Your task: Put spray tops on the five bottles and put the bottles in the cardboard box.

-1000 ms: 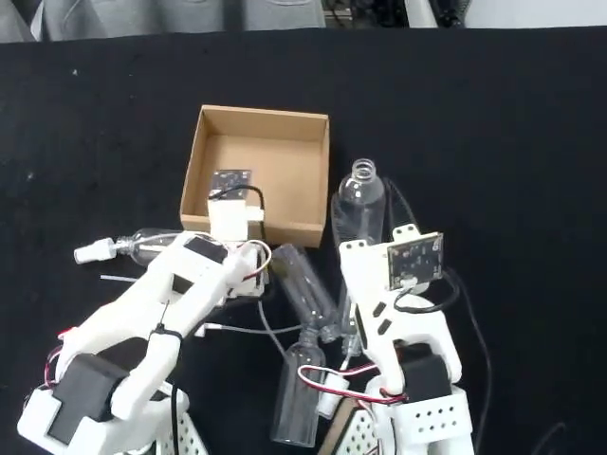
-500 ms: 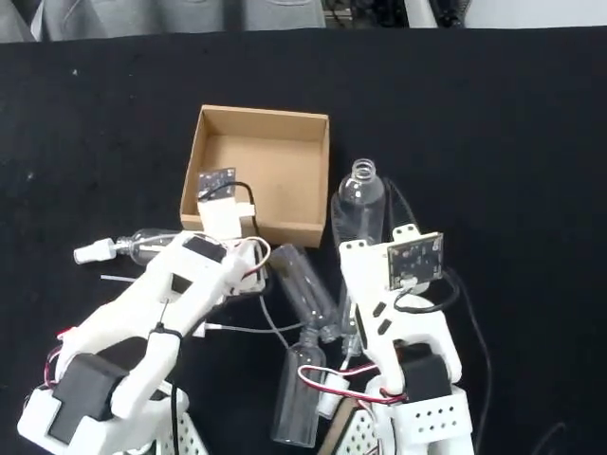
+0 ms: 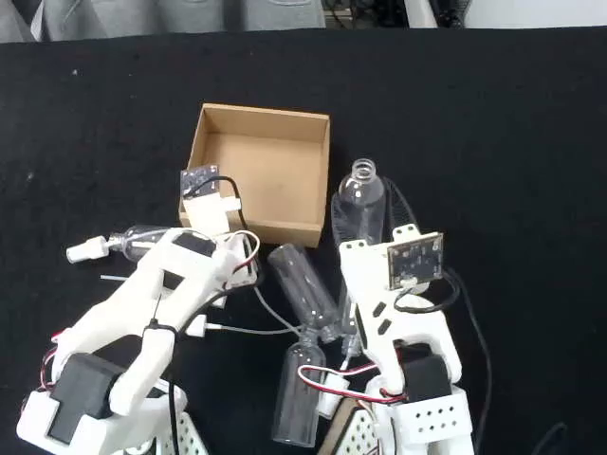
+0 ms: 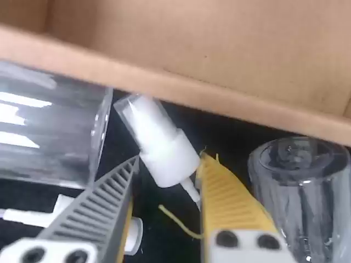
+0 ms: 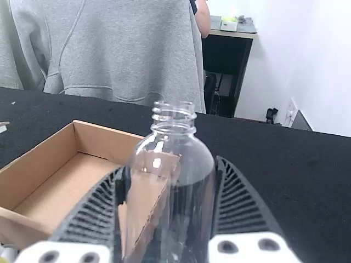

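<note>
Overhead view of a black table [image 3: 493, 142]. Far left, a capped clear plastic bottle [image 3: 133, 244] lies on its side, at 8 o'clock from the open brown cardboard box [image 3: 258, 113].

Next, the left gripper [image 4: 170, 163] sits at the box's 7 o'clock corner, just outside the front wall. Its grey and yellow fingers [image 4: 104, 203] are part open round a white plastic spray top's collar, not yet gripping it, though contact on the grey side is hard to judge. The top's nozzle end points at the box wall, w/ the thin dip tube trailing back btwn the fingers.

Centre: a slanted clear bottle [image 3: 303, 289] lies at 5 o'clock from the box. A second clear bottle [image 3: 297, 396] lies at 6 o'clock from the first.

Right: the right gripper [image 5: 169, 183] is clamped round an upright clear plastic bottle [image 5: 171, 153] w/ an open threaded neck, just beside the box's 4 o'clock corner.

Key relation: that open neck stands at approx 2 o'clock from the spray top, w/ the bottle's long axis vertical. The left arm [image 3: 142, 327] likely has to carry the top across and turn it tube-down over the neck.
</note>
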Robot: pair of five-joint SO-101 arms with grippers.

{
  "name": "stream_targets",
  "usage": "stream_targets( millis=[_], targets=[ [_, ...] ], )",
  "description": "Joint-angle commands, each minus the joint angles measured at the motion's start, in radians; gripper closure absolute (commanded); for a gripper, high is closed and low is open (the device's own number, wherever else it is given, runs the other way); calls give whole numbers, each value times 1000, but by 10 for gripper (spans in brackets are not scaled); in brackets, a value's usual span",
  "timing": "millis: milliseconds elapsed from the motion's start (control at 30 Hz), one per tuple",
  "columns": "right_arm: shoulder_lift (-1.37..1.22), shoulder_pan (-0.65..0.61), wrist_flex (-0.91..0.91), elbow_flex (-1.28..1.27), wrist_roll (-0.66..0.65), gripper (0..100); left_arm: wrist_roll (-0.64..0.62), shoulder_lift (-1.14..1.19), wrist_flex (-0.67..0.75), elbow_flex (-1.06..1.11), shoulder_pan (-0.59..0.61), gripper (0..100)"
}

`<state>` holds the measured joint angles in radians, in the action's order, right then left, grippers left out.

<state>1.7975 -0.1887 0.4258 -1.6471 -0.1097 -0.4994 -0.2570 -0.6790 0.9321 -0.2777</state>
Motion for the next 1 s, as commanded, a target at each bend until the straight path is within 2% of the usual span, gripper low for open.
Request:
stream_targets(
  millis=[0, 233, 400, 533, 667, 800, 967],
  targets=[
    [99, 29, -37, 28, -9, 930, -12, -12, 11, -58, 22, 847],
    [99, 29, -37, 30, -9, 930, -28, -14, -12, -70, 33, 847],
    [99, 29, -37, 30, -9, 930, -170, -2, -112, -140, 31, 825],
    [99, 29, -37, 30, -9, 930, -295, -2, -121, -139, 31, 745],
    [99, 29, -37, 30, -9, 930, -407, -2, -114, -139, 31, 729],
    [99, 29, -37, 30, -9, 930, -431, 0, -114, -137, 35, 729],
    [99, 29, -37, 30, -9, 930, -433, 0, -91, -114, 110, 730]
  ],
)
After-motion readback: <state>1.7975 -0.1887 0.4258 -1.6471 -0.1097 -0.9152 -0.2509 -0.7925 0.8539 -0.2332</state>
